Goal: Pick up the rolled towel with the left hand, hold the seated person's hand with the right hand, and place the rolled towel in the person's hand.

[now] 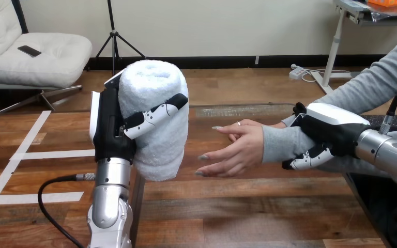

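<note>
At the head view's left, the left hand has its fingers wrapped round the rolled towel, held upright above the counter. Rightward and apart, the person's hand lies open, fingers pointing toward the towel, while the right hand clasps the person's wrist. The towel likely needs carrying rightward into that hand.

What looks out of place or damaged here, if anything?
Nothing looks damaged. The rolled towel is upright and neat in the left hand. One oddity: the right hand grips the person's wrist, not the person's hand, which is open.
</note>
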Controlling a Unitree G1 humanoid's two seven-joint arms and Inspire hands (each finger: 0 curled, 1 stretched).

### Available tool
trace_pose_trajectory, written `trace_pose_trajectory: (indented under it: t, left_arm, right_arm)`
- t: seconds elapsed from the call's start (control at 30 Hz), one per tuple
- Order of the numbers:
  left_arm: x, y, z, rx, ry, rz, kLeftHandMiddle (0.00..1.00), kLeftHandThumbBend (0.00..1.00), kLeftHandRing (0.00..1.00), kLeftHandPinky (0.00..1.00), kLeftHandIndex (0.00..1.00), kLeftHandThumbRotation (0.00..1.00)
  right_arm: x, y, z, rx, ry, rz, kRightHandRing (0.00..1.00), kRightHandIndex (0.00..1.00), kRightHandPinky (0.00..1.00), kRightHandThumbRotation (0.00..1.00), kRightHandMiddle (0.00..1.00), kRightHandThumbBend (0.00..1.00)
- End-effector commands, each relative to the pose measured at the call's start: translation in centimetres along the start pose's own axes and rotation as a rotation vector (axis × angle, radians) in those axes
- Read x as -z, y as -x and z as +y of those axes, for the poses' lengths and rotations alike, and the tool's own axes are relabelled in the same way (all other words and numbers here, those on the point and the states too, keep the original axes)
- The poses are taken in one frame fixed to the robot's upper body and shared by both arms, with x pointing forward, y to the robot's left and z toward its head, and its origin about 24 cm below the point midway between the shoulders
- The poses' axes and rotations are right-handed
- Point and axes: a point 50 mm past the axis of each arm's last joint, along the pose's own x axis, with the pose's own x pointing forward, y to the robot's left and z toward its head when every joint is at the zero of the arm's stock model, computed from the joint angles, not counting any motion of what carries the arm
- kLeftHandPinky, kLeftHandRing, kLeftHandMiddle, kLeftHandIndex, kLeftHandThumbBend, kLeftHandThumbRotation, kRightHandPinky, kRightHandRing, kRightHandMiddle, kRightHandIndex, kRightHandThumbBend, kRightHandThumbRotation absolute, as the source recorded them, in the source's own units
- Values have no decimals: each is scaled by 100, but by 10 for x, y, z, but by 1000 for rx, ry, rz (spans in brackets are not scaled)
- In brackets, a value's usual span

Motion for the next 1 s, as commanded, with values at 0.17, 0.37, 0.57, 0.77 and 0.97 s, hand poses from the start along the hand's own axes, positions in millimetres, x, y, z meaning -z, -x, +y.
trace_pose_trajectory:
  t: [0.17, 0.37, 0.57, 0.77, 0.97]
  left_arm:
    - [-25, -30, -18, 34, 34, -133, 38, 64, 33, 30, 40, 0]
    - [-24, -31, -21, 38, 48, -131, 38, 63, 33, 29, 40, 0]
    - [-24, -31, -23, 40, 53, -127, 37, 64, 33, 29, 40, 0]
    - [-24, -31, -25, 42, 50, -127, 37, 65, 33, 29, 40, 0]
    - [-24, -31, -26, 43, 49, -127, 37, 65, 32, 28, 40, 0]
  right_arm:
    - [-28, -10, -30, 130, 5, -140, 29, 34, 25, 27, 33, 56]
    - [-31, -12, -30, 133, 3, -152, 27, 32, 24, 27, 32, 56]
    - [-33, -13, -30, 128, -5, -155, 27, 32, 24, 27, 31, 56]
    - [-35, -14, -30, 125, -15, -163, 26, 31, 23, 27, 30, 56]
    - [-37, -17, -30, 119, -14, -162, 26, 32, 22, 26, 31, 56]
